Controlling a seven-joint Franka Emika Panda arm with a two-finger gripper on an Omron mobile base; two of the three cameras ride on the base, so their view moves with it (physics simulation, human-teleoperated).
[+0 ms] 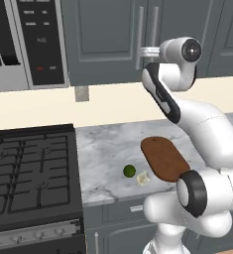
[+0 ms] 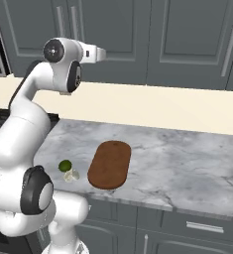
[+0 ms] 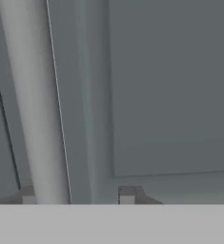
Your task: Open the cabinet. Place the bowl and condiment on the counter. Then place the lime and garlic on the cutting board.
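The dark grey cabinet (image 1: pixel 103 30) (image 2: pixel 113 25) has both doors closed. My gripper (image 1: pixel 145 51) (image 2: pixel 102 53) (image 3: pixel 78 195) is raised to a silver bar handle (image 3: pixel 37 105), which stands between the two fingertips (image 3: pixel 127 194). The handle lies against one tip with a gap to the other, so the gripper is open. On the marbled counter (image 1: pixel 108 144) (image 2: pixel 177 158) lie the lime (image 1: pixel 129 171) (image 2: pixel 65 165) and the garlic (image 1: pixel 143 178) (image 2: pixel 71 175), just left of the oval wooden cutting board (image 1: pixel 165 158) (image 2: pixel 109 164). The bowl and condiment are out of view.
A black stove top (image 1: pixel 31 173) adjoins the counter on the left, under a microwave (image 1: pixel 24 39). More closed wall cabinets (image 2: pixel 197 34) run to the right. Drawers (image 2: pixel 202 227) sit under the counter edge.
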